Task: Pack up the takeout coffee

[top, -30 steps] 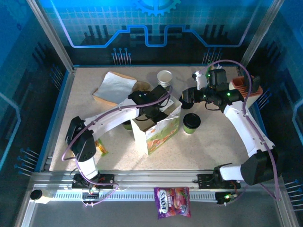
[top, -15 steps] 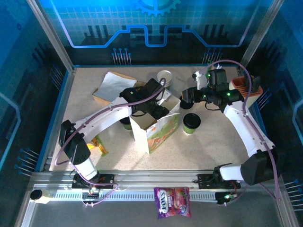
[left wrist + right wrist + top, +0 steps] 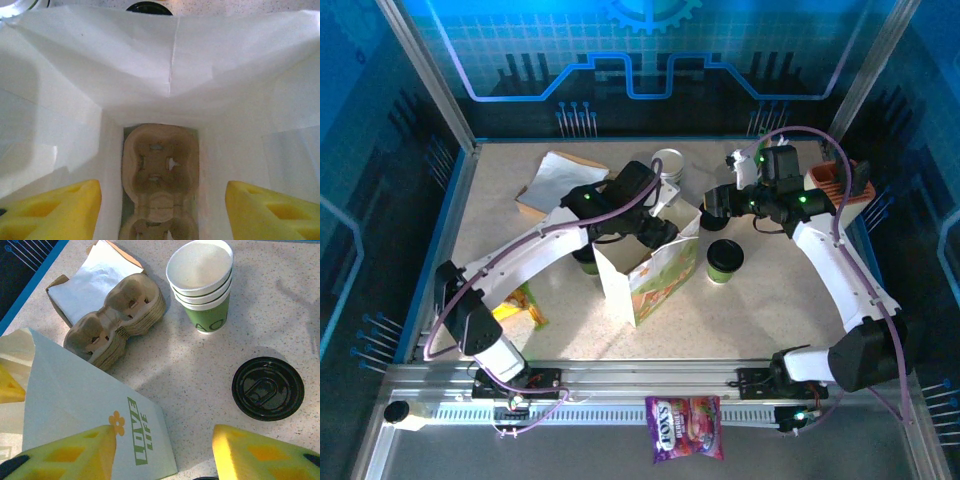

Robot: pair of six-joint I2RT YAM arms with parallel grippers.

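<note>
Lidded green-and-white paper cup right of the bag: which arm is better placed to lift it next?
Probably right: the open right hand hovers just behind the black-lidded green-and-white paper cup; the left hand reaches into the white flower-printed paper bag.

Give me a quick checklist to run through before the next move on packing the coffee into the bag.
1. Is the paper bag standing with its mouth open: ok.
2. Is the cup carrier lying flat on the bag floor: ok.
3. Are its visible pockets free of cups: ok.
4. Is the left claw open with nothing between its fingers: ok.
5. Is the lidded cup right of the bag upright: ok.
6. Does the second cup, left of the bag and mostly hidden, have its lid on: cannot tell.
</note>
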